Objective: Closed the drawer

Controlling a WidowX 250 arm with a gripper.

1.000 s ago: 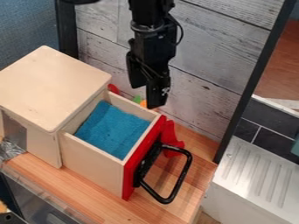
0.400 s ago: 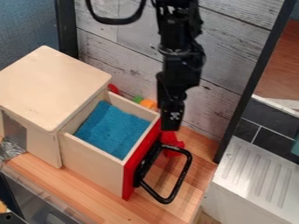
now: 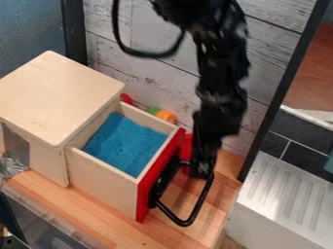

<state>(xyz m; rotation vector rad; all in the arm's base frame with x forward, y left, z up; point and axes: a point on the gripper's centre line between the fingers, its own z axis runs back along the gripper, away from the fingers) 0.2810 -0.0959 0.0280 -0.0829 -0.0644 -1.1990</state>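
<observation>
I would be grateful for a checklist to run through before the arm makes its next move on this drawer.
1. Drawer open, with closing still to do: ok.
2. End effector outside the drawer, on the side of its red front: ok.
3. Blue lining down inside the drawer, below its rim: ok.
4. End effector touching the handle: cannot tell; they overlap in view.
5. End effector free of the red toy beside it: cannot tell.
</observation>
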